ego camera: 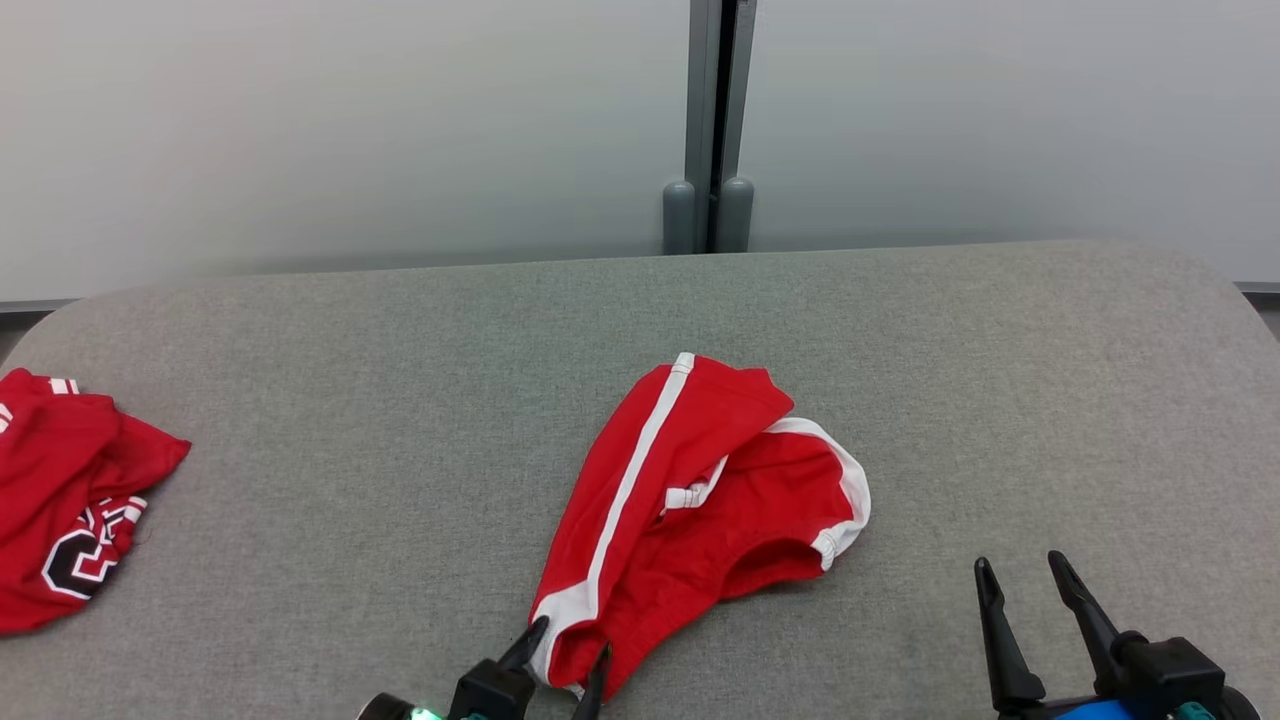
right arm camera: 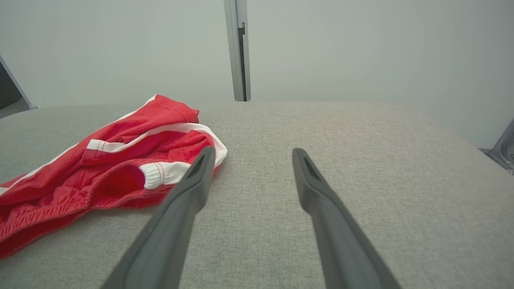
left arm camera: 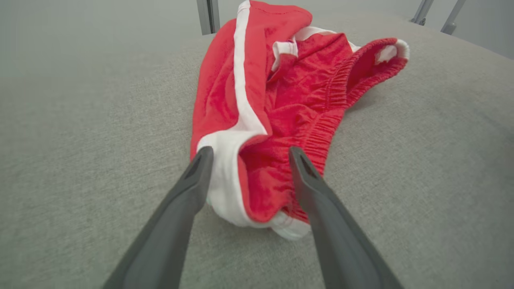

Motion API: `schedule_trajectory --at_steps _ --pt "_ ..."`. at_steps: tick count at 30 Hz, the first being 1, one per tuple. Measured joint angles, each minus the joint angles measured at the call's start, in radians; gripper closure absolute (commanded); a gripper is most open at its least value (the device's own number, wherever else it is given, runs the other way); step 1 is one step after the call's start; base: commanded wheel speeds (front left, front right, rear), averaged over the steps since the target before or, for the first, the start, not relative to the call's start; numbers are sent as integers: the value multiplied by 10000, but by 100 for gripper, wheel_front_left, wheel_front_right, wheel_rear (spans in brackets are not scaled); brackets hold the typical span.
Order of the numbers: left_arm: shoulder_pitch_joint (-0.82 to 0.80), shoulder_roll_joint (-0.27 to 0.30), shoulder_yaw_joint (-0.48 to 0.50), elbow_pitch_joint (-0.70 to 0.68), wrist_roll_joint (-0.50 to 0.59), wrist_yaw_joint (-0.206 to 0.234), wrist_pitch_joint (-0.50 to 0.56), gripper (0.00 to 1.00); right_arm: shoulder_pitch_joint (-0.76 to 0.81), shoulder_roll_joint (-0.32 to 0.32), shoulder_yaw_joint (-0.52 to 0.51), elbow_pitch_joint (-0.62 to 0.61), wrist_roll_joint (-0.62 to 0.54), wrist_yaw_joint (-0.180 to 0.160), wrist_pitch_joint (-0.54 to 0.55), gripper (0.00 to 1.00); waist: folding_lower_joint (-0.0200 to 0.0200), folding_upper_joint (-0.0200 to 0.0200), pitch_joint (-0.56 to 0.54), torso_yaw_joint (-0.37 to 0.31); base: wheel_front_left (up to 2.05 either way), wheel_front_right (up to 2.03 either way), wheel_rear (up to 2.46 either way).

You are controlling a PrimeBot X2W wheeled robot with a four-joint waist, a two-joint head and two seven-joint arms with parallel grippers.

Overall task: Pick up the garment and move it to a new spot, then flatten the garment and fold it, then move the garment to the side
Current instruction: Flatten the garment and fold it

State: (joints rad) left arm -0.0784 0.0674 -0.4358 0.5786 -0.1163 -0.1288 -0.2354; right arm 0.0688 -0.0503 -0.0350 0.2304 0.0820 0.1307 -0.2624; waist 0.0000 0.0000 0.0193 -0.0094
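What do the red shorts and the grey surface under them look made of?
Red shorts: probably a soft knit, matte with a slightly fuzzy nap. They slump in loose folds, and the waistband is gathered like elastic. The exact fibre can't be told. Grey surface: woven upholstery fabric, heathered and matte, with a fine weave visible. Its rounded edges suggest padding underneath.

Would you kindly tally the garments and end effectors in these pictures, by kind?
Red garments: 2 (shorts, jersey)
End effectors: 2 (left end effector, right end effector), both open
Total: 4
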Motion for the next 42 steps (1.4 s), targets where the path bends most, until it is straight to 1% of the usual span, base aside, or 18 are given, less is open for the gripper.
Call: schedule_trajectory --at_steps 3,9,11,12,15,18,28,31,33,34,35,39,42 --pt "-54 98 -314 401 -192 -2 79 0 -29 0 13 17 2 0 0 0 0 0 44 -52 0 0 0" --pt "-553 226 -468 1281 -430 -2 107 0 -87 2 102 71 4 0 0 0 0 0 126 -184 0 0 0" --pt "-759 236 -514 1592 -477 -4 107 54 -149 2 132 84 4 0 0 0 0 0 159 -246 0 0 0" --pt "-894 238 -508 1733 -543 -4 100 100 -157 2 134 88 6 0 0 0 0 0 181 -272 0 0 0" --pt "-1375 353 -364 2019 -685 -4 35 100 -194 2 92 100 31 0 0 0 0 0 257 -364 0 0 0" --pt "-2001 679 -153 2115 -767 -4 -58 100 -249 4 33 86 40 0 0 0 0 0 366 -451 0 0 0" --pt "-4325 2360 742 2397 -966 6 -178 100 -549 6 -100 52 84 0 0 0 1 3 967 -897 0 0 0" --pt "-4904 2681 1011 2640 -1137 4 -203 100 -671 6 -130 42 86 0 0 0 1 3 1143 -1043 0 0 0" --pt "-5159 2775 1093 2920 -1231 4 -215 100 -685 4 -119 48 88 0 0 0 1 3 1239 -1117 0 0 0" --pt "-5246 2800 1120 3108 -1285 4 -219 58 -703 6 -105 48 90 0 0 0 1 3 1281 -1146 0 0 0" --pt "-5316 2830 1120 3315 -1302 4 -219 0 -714 6 -90 48 102 0 0 0 2 3 1318 -1166 0 0 0" --pt "-5399 2709 1191 3720 -1526 2 -236 0 -747 6 -96 81 167 0 0 0 1 3 1326 -1146 0 0 0" --pt "-5279 2537 1327 3515 -1685 2 -255 0 -743 4 -98 127 192 0 0 0 0 3 1233 -1004 0 0 0"
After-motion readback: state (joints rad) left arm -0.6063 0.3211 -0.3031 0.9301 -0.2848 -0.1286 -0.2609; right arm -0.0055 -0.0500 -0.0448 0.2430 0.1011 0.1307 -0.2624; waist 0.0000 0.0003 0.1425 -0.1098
